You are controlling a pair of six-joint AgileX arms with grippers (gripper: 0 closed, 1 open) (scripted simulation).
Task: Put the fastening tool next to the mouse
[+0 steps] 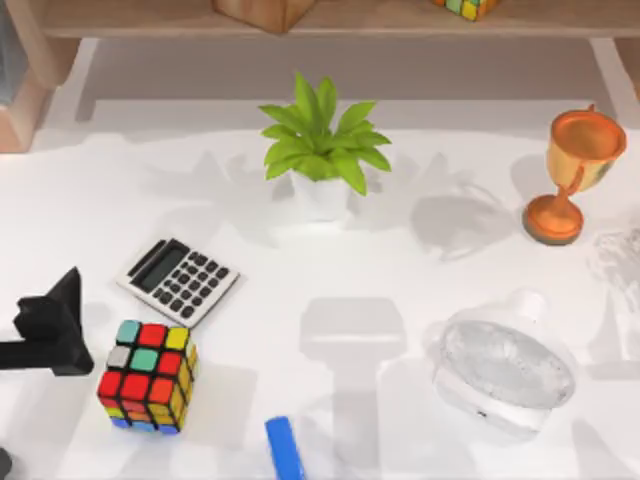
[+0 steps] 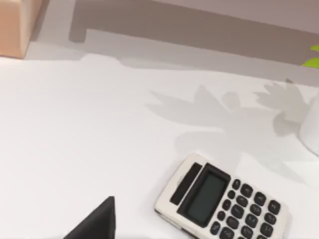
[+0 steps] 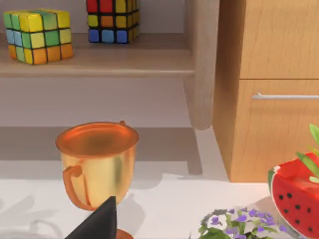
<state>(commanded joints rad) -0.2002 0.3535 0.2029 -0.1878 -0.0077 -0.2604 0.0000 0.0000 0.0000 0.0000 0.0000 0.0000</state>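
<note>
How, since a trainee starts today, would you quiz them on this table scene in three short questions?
1. True or false: the blue fastening tool lies near the table's front edge, to the right of the colourful cube.
2. Which thing lies just behind the cube? A) calculator B) trophy C) plant
3. Which arm's end effector sits just left of the cube?

Key: 1 true; 2 A; 3 the left end effector.
</note>
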